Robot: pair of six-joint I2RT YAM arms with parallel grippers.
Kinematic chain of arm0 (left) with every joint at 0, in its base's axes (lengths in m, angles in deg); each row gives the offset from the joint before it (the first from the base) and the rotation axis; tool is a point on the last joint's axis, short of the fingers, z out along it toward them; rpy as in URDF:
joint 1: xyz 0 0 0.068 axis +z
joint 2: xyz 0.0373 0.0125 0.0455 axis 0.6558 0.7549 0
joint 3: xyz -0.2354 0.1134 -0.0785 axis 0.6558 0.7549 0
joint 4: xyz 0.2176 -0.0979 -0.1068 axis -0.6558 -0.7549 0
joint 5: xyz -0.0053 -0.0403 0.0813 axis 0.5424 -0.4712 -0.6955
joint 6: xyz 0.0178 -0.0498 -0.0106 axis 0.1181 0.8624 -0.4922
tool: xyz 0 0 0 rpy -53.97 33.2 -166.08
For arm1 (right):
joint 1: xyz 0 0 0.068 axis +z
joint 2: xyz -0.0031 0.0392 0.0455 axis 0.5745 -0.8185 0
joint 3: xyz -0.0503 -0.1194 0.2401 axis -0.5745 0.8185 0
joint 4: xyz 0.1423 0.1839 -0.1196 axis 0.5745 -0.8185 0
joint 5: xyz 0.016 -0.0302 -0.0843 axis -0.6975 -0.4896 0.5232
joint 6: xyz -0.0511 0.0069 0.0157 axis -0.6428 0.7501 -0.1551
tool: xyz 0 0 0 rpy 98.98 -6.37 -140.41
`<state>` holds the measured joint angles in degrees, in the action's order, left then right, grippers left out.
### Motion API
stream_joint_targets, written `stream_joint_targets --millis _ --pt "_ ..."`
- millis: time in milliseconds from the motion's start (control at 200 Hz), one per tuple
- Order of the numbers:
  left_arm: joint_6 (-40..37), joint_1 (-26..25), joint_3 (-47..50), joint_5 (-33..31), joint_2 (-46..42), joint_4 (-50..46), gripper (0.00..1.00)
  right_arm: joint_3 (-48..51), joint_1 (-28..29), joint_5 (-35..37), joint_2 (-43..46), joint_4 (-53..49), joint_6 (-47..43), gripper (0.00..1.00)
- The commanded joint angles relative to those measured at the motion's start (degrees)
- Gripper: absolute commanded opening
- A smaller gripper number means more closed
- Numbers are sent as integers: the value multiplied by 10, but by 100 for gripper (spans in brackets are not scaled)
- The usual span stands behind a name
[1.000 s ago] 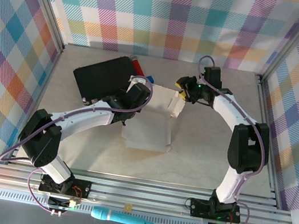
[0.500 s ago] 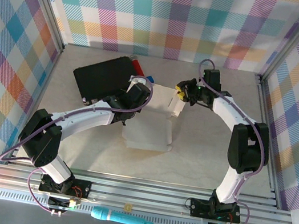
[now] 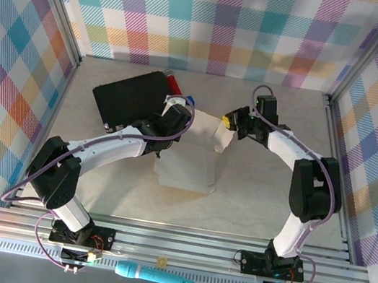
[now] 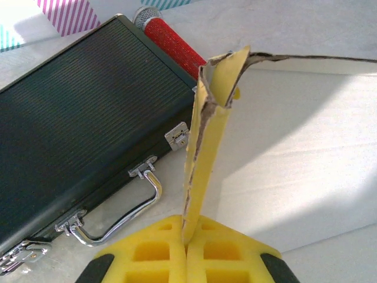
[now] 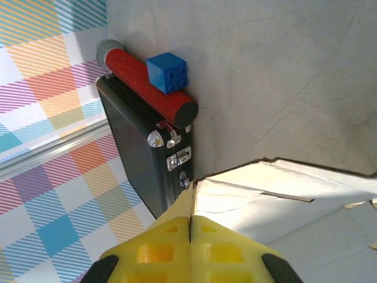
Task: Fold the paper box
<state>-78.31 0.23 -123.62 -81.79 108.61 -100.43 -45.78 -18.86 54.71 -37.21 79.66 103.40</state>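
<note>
Your left gripper (image 4: 187, 236) is clamped on a raised flap of the thin yellow cardboard paper box (image 3: 185, 163). Your right gripper (image 5: 189, 227) pinches the flap across from it. The box lies between them, its long side running toward the arm bases. The black rectangular case (image 4: 70, 118) beside the left gripper is shut.

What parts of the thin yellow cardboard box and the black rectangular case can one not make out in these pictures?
- Top external: the left arm covers the far left corner of the thin yellow cardboard box.
- Left wrist: the left edge cuts off the black rectangular case; the box's raised flap hides one end of the red cylinder.
- Right wrist: the right edge cuts off the box.
</note>
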Motion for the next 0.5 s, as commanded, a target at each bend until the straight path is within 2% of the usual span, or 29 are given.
stream_joint_targets --millis 0,95,145,200,295,390,495 --pt "35 5 -30 -2 2 -18 0 25 3 27 45 42 33 5" --pt "38 11 -36 3 -3 -26 0 50 1 47 85 59 18 39" --pt "33 12 -34 8 -8 -22 0 60 0 60 115 42 -18 49" --pt "26 12 -32 14 -14 -17 0 76 0 80 152 10 -70 55" --pt "16 12 -28 20 -21 -16 0 140 1 99 209 0 -125 57" --pt "11 12 -23 22 -23 -18 0 183 3 78 219 -1 -168 48" --pt "11 12 -18 23 -23 -19 0 213 6 59 184 28 -192 42"
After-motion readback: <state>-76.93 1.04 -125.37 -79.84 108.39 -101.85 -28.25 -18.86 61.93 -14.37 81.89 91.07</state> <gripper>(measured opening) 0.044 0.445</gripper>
